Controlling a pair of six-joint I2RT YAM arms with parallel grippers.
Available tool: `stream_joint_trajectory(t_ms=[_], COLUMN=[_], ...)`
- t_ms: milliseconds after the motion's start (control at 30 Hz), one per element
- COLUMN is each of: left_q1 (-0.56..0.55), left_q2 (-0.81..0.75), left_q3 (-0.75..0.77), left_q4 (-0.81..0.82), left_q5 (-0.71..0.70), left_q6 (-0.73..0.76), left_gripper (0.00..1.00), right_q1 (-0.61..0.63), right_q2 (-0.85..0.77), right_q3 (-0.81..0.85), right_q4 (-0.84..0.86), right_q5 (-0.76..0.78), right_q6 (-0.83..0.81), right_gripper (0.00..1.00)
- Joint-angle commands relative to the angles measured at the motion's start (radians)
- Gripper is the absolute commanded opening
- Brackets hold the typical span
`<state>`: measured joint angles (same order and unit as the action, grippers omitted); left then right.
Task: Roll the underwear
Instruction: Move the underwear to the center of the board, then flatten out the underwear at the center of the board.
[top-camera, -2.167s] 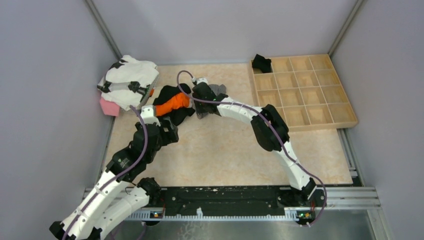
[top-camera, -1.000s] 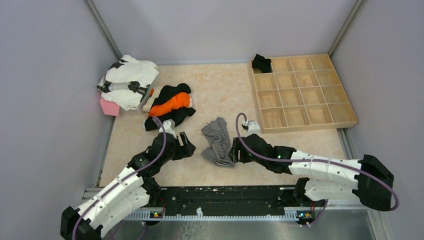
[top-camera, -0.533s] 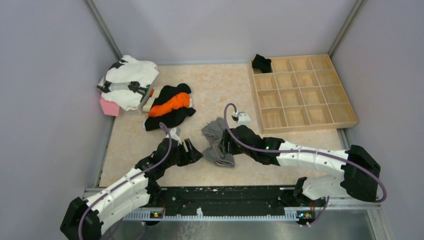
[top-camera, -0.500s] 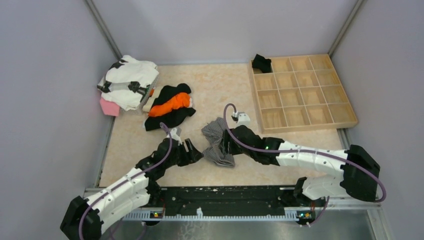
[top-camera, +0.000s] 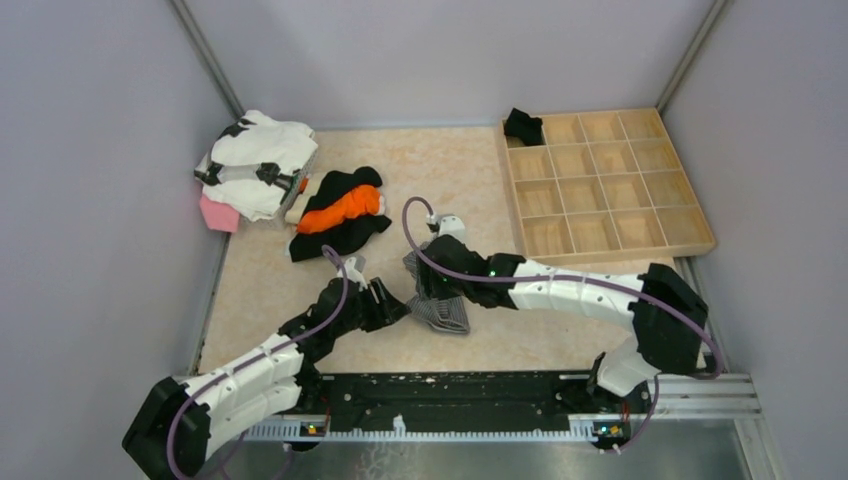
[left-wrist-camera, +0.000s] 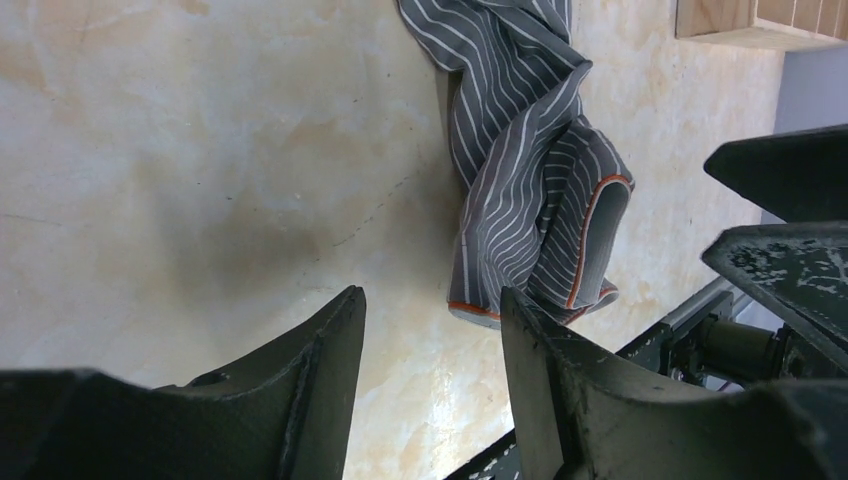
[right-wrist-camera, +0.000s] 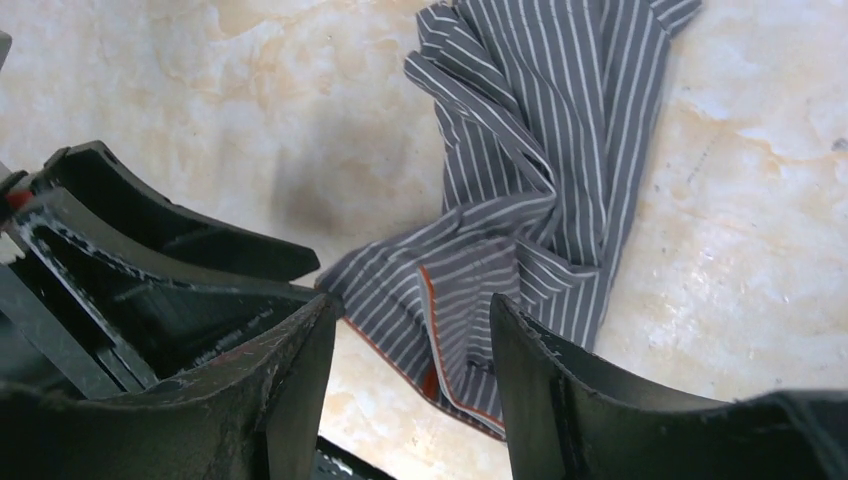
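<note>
I see a beige marbled table (top-camera: 470, 180). On it: grey striped underwear (top-camera: 443, 314), crumpled, front middle; black and orange heap (top-camera: 340, 215) behind it to the left; white pile (top-camera: 255, 160) over a pink block (top-camera: 218, 213), far left corner; wooden divided tray (top-camera: 620, 252) at far right

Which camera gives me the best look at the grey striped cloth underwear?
Right wrist: the grey striped cloth underwear appears large and nearly whole, crumpled, its orange hem showing. Left wrist cuts it off at the top. Top external shows it small, partly under the right arm.

Underwear (top-camera: 445, 316) just right of left gripper (top-camera: 398, 303) — tray (top-camera: 620, 252) behind.
</note>
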<state>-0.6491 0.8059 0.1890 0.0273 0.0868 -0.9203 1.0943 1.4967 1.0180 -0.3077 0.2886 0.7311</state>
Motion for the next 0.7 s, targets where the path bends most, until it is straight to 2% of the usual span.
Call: stream_joint_trajectory(t_ms=[0, 333, 667], left_q1=[-0.004, -0.004, -0.005], left_q2=[0.02, 0.046, 0.066], left_q3=[-0.012, -0.018, -0.026], left_q4=[0.092, 0.123, 0.15], left_q5=[0.014, 0.022, 0.031], left_q6=[-0.014, -0.006, -0.009], left_gripper=[0.58, 0.54, 0.51], right_q1=[0.028, 0.089, 0.113], right_q2=[0.107, 0.292, 0.382], right_q3=[0.147, 0.351, 0.445], right_q4=[-0.13, -0.345, -0.455], right_q5=[0.07, 0.203, 0.281], right_q6=[-0.041, -0.058, -0.071], right_gripper=[0.57, 0.52, 0.44])
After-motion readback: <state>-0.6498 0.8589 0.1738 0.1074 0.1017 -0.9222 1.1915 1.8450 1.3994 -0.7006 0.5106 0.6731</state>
